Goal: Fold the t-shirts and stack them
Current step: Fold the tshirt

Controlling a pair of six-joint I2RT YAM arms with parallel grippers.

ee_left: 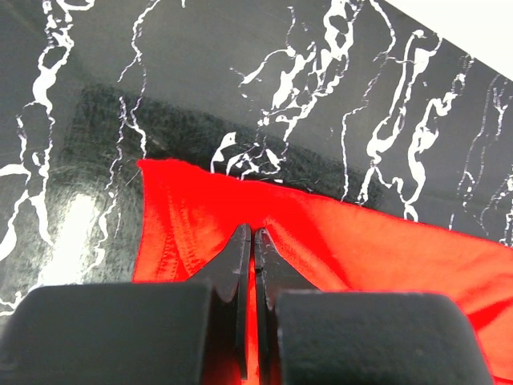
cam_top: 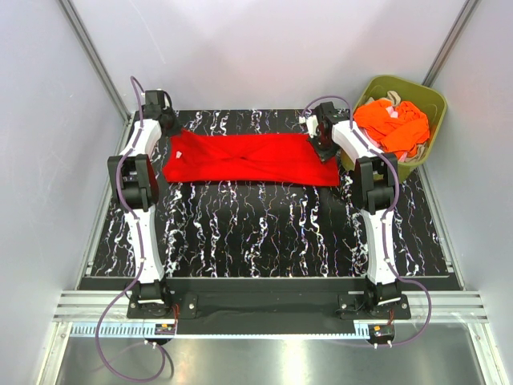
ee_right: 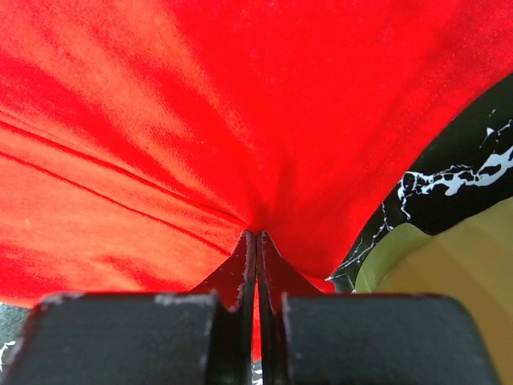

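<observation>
Robot arms hold a red t-shirt (cam_top: 248, 159) by both ends. It lies drawn out in a long, creased band along the far edge of the black, white-veined table (cam_top: 264, 233). At the band's left end, near the far left corner, the left gripper (cam_top: 169, 128) is clenched on the cloth. Its wrist view shows the two black fingers (ee_left: 237, 266) pressed together with a tuck of the shirt's edge caught between them, and the cloth around it lifted off the table. At the right end, well in from the table's right edge, the right gripper (cam_top: 325, 149) likewise grasps the shirt. Its jaws are tight on a pinch of red fabric that fans out in folds from the tips. Just beside it, at the far right corner, stands an olive-green plastic bin (cam_top: 438, 112). The bin holds a crumpled orange t-shirt (cam_top: 393, 127), with a scrap of beige cloth (cam_top: 392, 98) showing near its far rim.
</observation>
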